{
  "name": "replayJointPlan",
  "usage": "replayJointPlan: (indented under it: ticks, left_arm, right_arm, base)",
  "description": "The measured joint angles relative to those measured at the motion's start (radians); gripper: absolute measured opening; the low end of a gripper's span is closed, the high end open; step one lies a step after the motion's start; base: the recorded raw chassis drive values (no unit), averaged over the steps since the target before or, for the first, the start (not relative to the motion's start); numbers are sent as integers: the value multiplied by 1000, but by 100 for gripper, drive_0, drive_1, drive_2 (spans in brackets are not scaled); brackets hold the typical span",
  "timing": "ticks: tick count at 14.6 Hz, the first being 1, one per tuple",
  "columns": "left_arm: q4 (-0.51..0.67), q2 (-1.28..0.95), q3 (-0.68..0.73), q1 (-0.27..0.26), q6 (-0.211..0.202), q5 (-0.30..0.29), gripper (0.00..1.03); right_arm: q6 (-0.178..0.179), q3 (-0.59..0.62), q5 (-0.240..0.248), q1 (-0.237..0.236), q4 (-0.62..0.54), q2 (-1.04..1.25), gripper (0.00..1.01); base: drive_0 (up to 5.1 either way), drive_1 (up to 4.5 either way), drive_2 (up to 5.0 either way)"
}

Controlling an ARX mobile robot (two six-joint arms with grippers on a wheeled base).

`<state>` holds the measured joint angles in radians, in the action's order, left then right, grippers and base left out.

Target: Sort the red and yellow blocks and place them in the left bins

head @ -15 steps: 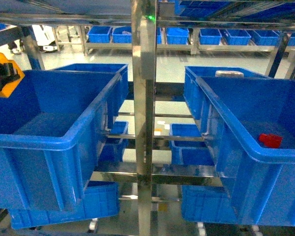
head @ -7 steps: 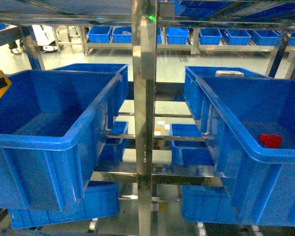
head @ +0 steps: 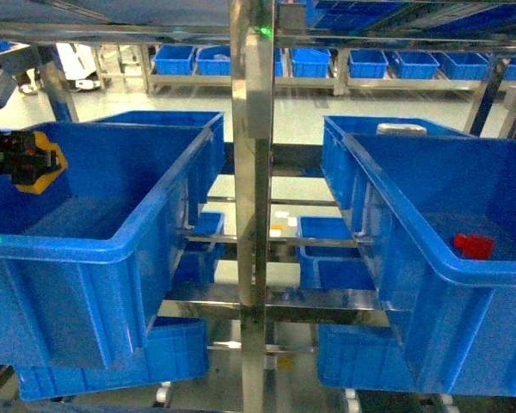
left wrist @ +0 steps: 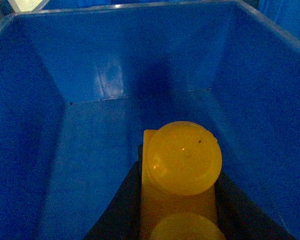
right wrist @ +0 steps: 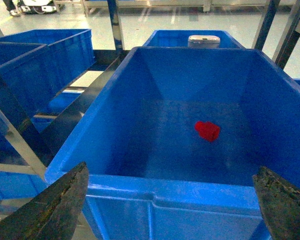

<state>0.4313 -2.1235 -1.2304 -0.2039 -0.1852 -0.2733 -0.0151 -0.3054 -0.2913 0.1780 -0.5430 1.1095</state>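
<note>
My left gripper (head: 21,159) is shut on the orange-yellow block (head: 41,163) and holds it above the inside of the big blue left bin (head: 112,249), near the bin's left wall. From the left wrist, the block (left wrist: 182,165) shows two round studs between dark fingers (left wrist: 125,200), with the bin floor (left wrist: 105,150) below it. The red block (right wrist: 207,131) lies on the floor of the right-hand blue crate (right wrist: 190,187); the head view has this red block (head: 474,246) too. My right gripper (right wrist: 172,200) hangs open just before that crate's near rim. It is out of the head view.
A steel rack post (head: 251,172) stands between the two crates. Behind and below them sit more blue crates (head: 163,120). A white object (right wrist: 204,40) lies in the crate behind the right one. A far shelf holds a row of blue bins (head: 367,63).
The left gripper with the yellow block slid off the left edge, then came back lower and further right, over the left bin's inside. The red block has not moved.
</note>
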Motion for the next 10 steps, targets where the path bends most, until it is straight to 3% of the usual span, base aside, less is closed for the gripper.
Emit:
replayJointPlan:
  ticks: [1, 4, 6, 9, 10]
  left_arm:
    - [18, -1, -10, 7, -9, 17, 34]
    - [5, 0, -15, 8, -34, 19, 71]
    - [-56, 16, 9, 10, -78, -2, 96]
    - [-132, 161, 103, 47, -109, -86, 98]
    - [-158, 216, 120, 48, -97, -117, 98]
  right_arm:
    - [0, 0, 0, 0, 0, 0, 98]
    - [0, 0, 0, 0, 0, 0, 98]
    - [0, 0, 0, 0, 0, 0, 98]
    - [0, 0, 0, 0, 0, 0, 98]
    - [0, 0, 0, 0, 0, 0, 98]
  base:
    - [0, 0, 0]
    - [0, 0, 0]
    - [0, 0, 0]
    - [0, 0, 0]
    - [0, 0, 0]
